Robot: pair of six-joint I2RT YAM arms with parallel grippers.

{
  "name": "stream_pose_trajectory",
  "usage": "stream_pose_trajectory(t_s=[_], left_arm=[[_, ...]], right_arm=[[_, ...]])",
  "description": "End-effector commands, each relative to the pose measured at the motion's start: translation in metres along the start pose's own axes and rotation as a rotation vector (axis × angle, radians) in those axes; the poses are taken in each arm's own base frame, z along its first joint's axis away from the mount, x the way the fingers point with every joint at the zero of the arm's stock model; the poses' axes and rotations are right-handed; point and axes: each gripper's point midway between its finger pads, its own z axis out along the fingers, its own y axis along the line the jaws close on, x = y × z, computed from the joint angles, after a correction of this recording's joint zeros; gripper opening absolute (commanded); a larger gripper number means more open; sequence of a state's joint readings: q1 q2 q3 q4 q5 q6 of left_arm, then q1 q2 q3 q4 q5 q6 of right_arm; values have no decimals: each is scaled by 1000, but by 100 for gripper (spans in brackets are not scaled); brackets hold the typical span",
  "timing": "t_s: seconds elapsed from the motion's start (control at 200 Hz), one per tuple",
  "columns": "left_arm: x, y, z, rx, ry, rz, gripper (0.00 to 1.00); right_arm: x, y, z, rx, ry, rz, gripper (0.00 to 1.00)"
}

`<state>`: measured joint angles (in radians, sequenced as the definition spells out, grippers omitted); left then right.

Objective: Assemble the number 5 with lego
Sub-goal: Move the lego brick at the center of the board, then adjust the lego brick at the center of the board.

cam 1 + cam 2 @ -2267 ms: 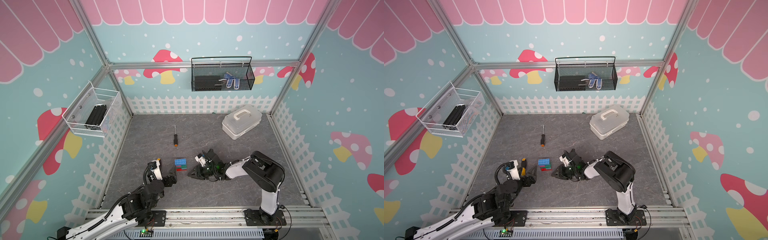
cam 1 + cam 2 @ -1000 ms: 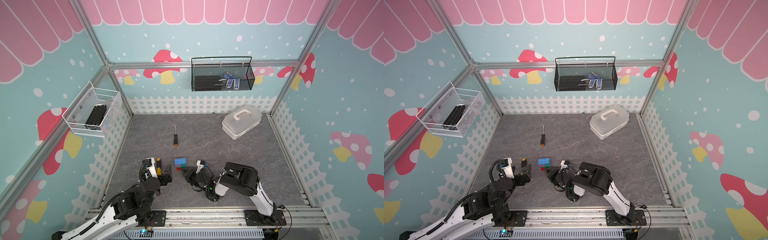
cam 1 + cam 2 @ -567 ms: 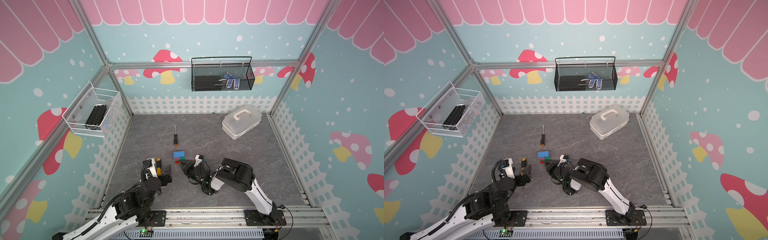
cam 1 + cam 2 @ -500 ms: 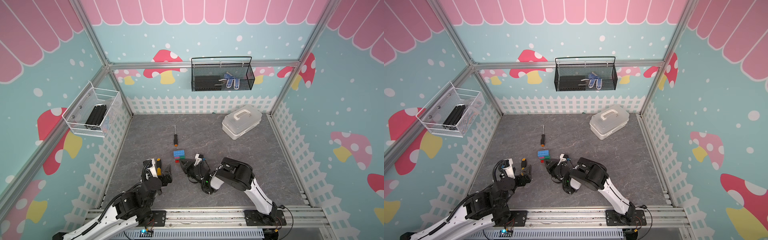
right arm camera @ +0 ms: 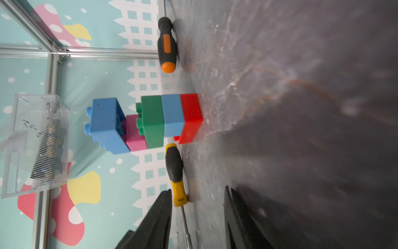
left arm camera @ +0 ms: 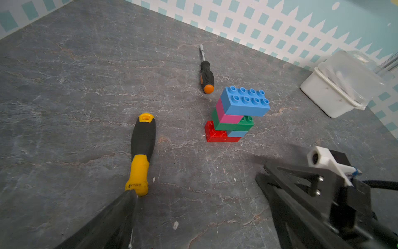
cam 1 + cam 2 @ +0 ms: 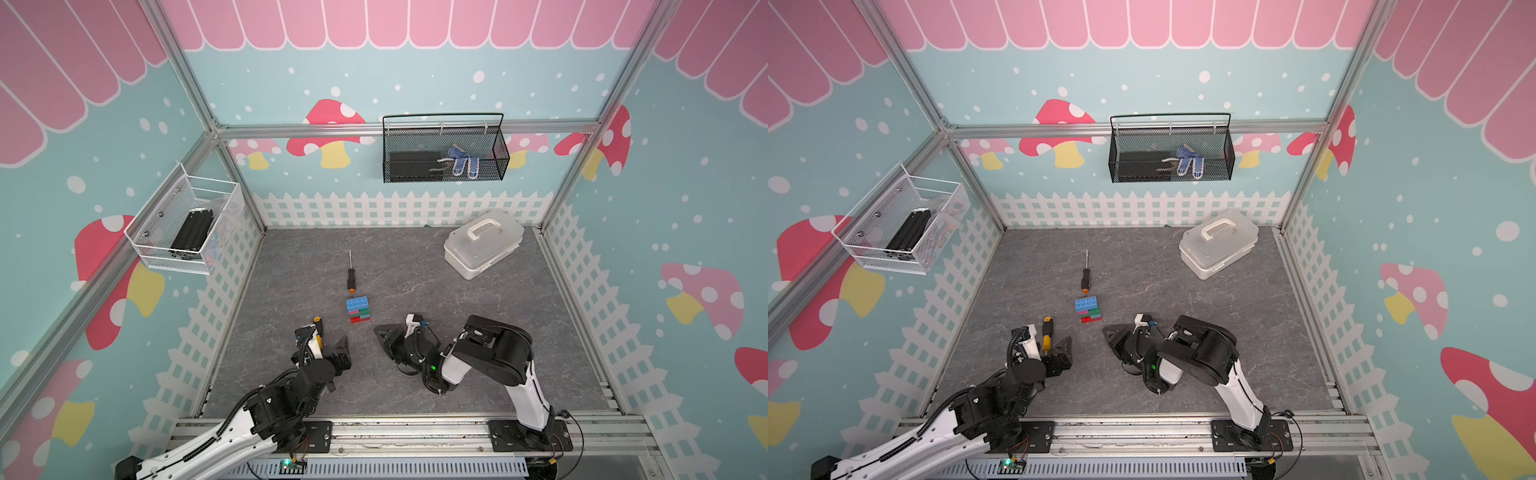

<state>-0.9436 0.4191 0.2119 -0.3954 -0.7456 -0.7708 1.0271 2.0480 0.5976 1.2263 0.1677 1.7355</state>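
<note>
Plainly the number 5 (image 7: 358, 309) stands on the worktop (image 7: 457, 291) (upright); left gripper (image 7: 328, 343) and right gripper (image 5: 197, 190) spread, empty.

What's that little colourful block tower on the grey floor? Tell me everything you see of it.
The colourful tower of studded plastic bricks stands upright on the grey marbled tabletop. From the bottom: a long red brick, a short blue one at one end, a long green one, a short pink one at the opposite end, a long blue one on top. Only the tabletop touches it.
</note>
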Motion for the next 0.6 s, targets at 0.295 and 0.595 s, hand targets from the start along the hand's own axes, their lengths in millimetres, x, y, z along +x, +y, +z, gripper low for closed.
stream_pose_trajectory(t_s=[0.295,0.595], left_arm=[[-3,-37,15,81,-136,-45,99],[0,-32,24,-30,-220,33,99]], right_arm=[[-60,19,-37,62,-18,-139,66],[-131,50,-65,207,-40,-406,68]])
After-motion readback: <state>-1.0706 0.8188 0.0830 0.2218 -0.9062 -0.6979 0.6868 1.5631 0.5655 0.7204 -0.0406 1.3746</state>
